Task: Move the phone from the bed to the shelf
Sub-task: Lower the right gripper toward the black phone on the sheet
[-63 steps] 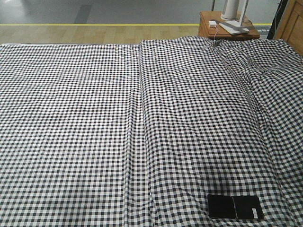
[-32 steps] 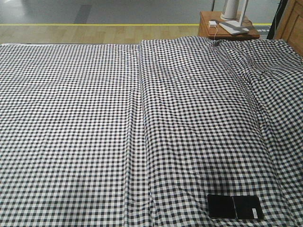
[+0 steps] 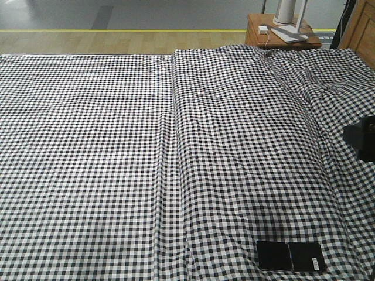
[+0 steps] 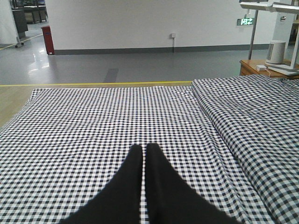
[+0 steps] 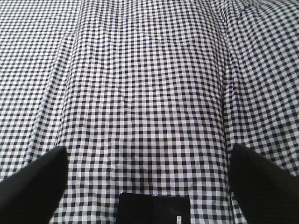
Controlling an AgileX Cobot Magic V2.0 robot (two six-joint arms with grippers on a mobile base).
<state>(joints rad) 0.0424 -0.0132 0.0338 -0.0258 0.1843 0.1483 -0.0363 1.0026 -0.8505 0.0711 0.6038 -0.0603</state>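
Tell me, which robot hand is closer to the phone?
Right. The right gripper hangs open over the bed near the phone. The left gripper is shut farther off, with no phone in its view.

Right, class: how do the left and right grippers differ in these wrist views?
The left gripper is shut, fingers together; the right gripper is wide open. The left faces cloth and the room beyond; the right has the phone in view between its fingers. Both have black fingers and are over the gingham bed.
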